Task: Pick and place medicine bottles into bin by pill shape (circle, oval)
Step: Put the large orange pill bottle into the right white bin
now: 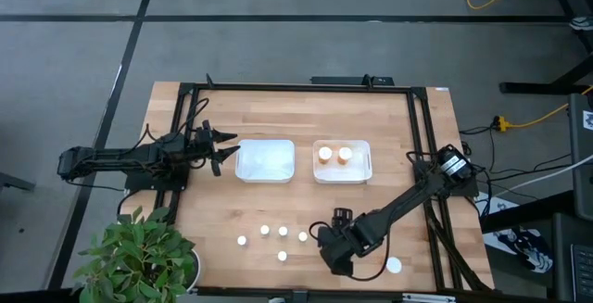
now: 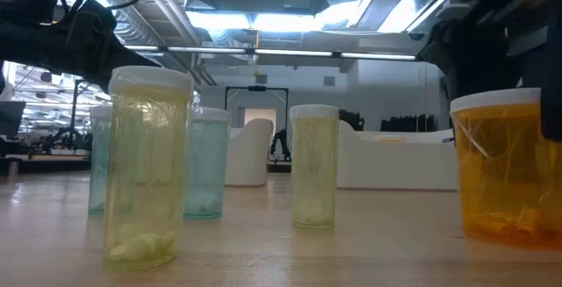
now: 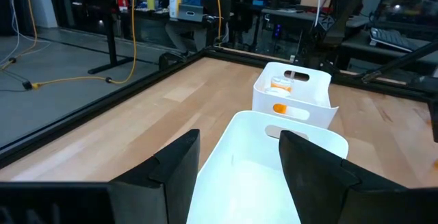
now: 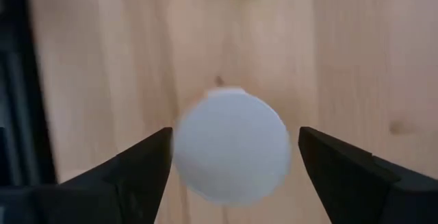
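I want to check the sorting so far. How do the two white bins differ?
The left bin holds no bottles, while the right bin holds two orange bottles. The left bin lies next to the open left gripper; the right bin has no gripper near it. Both are white, rectangular, similar in size, and side by side on the wooden table.

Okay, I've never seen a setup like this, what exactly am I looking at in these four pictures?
Two dark robot arms work at a wooden table. One picture looks straight down, one looks level across the tabletop, and two come from cameras on the wrists. The left gripper hangs open beside an empty white plastic bin. A second white bin holds two orange bottles with white caps. Five small pale bottles stand near the front. The right gripper is open, its fingers either side of a white-capped bottle; nothing is gripped.
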